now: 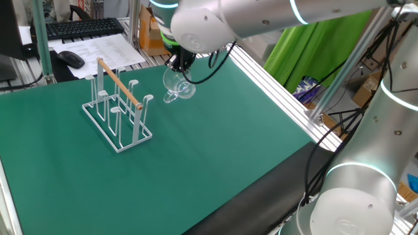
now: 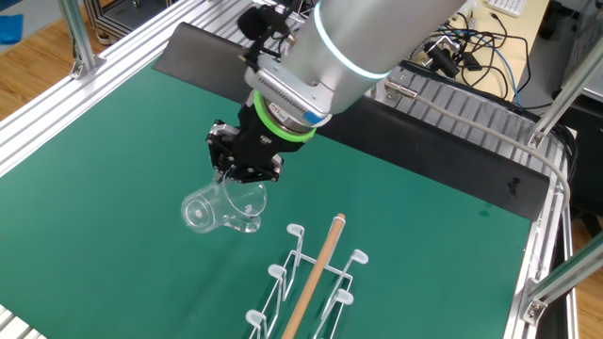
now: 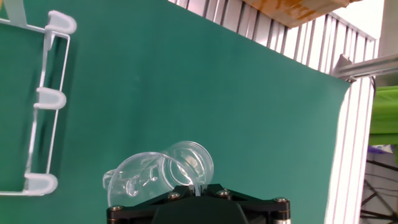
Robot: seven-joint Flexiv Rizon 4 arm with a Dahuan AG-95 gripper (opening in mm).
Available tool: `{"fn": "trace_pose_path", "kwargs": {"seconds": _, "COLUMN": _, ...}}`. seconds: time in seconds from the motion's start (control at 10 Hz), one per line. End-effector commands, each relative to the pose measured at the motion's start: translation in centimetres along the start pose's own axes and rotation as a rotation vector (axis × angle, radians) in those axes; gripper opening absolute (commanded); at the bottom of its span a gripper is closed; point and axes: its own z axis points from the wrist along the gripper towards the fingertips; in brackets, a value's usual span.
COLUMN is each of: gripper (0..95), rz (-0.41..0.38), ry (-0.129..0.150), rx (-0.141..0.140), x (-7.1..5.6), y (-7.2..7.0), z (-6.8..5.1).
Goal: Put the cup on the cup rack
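Note:
The cup [image 1: 177,85] is a clear glass mug, held tilted in the air by my gripper [image 1: 176,65], which is shut on its rim. It also shows in the other fixed view [image 2: 219,209] below my gripper [image 2: 241,171], and in the hand view [image 3: 163,172] just above my gripper [image 3: 198,186]. The cup rack [image 1: 116,106] is white wire with a wooden rod on top and stands on the green mat to the left of the cup. It also shows in the other fixed view [image 2: 311,278], and part of it shows at the hand view's left edge [image 3: 46,99].
A green mat [image 1: 215,150] covers the table, with aluminium rails [image 1: 274,85] along the far side. A keyboard [image 1: 81,27], a mouse [image 1: 70,59] and papers lie behind the rack. The arm's base [image 1: 359,189] stands at the right.

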Motion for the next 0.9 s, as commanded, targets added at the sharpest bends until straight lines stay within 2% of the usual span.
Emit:
{"fn": "trace_pose_path", "kwargs": {"seconds": 0.1, "gripper": 0.0, "rz": 0.007, "ry": 0.011, "rx": 0.029, "x": -0.1, "y": 0.1, "z": -0.4}}
{"fn": "trace_pose_path", "kwargs": {"seconds": 0.2, "gripper": 0.0, "rz": 0.009, "ry": 0.015, "rx": 0.049, "x": -0.2, "y": 0.1, "z": -0.6}}
{"fn": "trace_pose_path", "kwargs": {"seconds": 0.5, "gripper": 0.0, "rz": 0.035, "ry": 0.01, "rx": 0.057, "x": -0.1, "y": 0.2, "z": -1.1}}
{"fn": "trace_pose_path", "kwargs": {"seconds": 0.9, "gripper": 0.0, "rz": 0.092, "ry": -0.041, "rx": 0.104, "x": 0.7, "y": 1.6, "z": -1.4}}
